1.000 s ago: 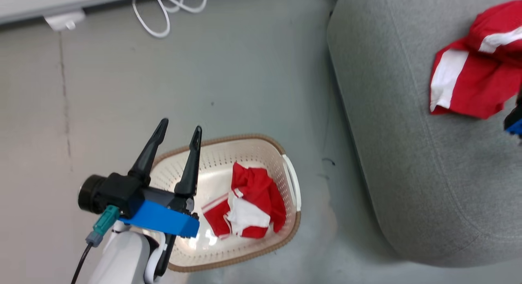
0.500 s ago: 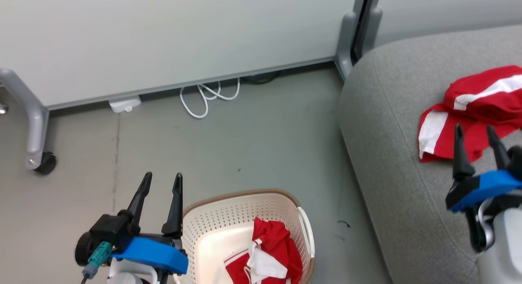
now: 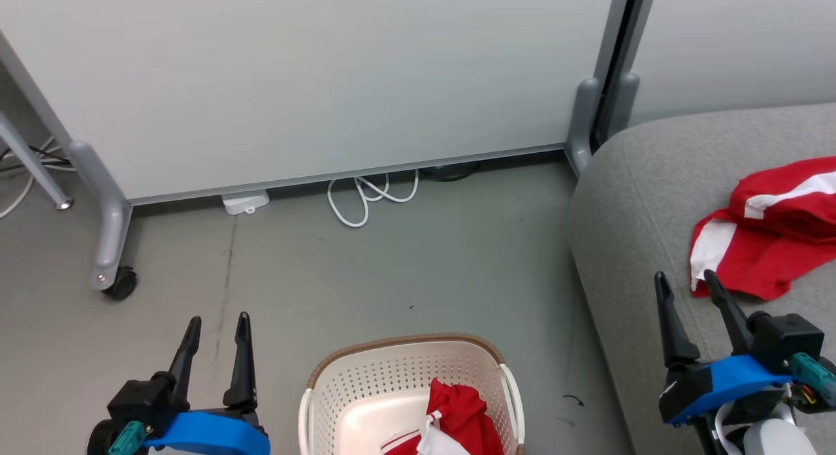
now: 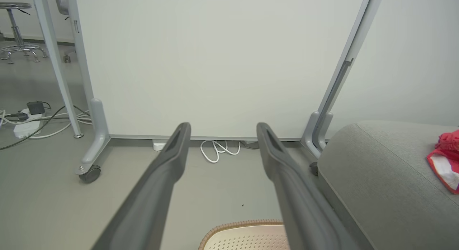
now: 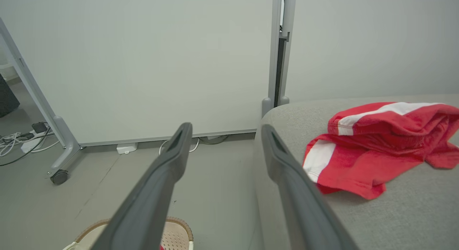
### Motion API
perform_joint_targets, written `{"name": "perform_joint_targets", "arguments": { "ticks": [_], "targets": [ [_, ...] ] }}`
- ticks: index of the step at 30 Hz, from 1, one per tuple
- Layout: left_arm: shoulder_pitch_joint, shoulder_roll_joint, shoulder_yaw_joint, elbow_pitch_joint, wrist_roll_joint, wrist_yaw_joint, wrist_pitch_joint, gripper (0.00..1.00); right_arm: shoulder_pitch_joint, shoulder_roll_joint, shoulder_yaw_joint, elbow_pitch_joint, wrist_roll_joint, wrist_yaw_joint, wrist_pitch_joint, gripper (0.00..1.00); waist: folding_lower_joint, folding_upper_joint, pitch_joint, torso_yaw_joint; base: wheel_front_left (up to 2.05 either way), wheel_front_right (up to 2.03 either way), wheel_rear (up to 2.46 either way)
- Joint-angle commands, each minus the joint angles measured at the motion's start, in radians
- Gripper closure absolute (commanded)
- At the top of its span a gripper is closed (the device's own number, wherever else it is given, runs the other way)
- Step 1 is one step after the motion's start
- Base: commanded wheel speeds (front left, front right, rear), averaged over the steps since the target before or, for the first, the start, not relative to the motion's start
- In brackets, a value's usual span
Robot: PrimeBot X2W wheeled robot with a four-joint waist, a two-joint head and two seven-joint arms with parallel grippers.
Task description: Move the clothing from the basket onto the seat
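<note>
in the head view the left jaws sit at the near left over the grey floor, their two dark fingers parted with a clear gap and nothing between them; the right jaws sit at the near right over the left edge of the seat, fingers likewise apart and empty; the basket stands on the floor at the near middle, between the two arms and just left of the seat, cut off by the bottom edge, with a crumpled piece of red and white clothing in its right half; a second garment, red with white bands, lies bunched on the seat at the right, near the right fingertips; a white cable loops on the floor at the foot of a pale partition panel at the far side; in the left wrist view the left jaws stand wide apart holding nothing, the basket's brown rim shows near between the fingers, and the seat rises at the right with a bit of the second garment at its right edge; in the right wrist view the right jaws are spread and empty, the second garment lies on the seat just right of the right finger, and the basket's rim shows at the near left
</note>
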Motion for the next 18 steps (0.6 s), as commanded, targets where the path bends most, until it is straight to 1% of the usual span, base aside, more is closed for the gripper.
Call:
{"name": "perform_joint_targets", "arguments": {
  "ticks": [1, 9, 18],
  "targets": [
    [0.007, -0.003, 0.006, -0.001, 0.005, -0.004, -0.003, 0.0, 0.018, 0.001, -0.003, -0.01, 0.009, 0.0, 0.003, 0.0, 0.0002, -0.0001, -0.004, 0.008, 0.0, 0.0, 0.0],
    [0.023, -0.013, 0.03, 0.021, 0.02, -0.008, -0.003, 0.0, 0.071, 0.015, 0.003, -0.079, 0.0, 0.0, 0.031, 0.0, 0.0002, -0.0001, -0.017, 0.045, 0.0, 0.0, 0.0],
    [0.027, -0.024, 0.033, 0.026, 0.035, -0.012, -0.003, 0.0, 0.101, 0.018, 0.015, -0.097, 0.012, 0.0, 0.052, 0.0, 0.0002, -0.0001, -0.02, 0.06, 0.0, 0.0, 0.0]
  ]
}}
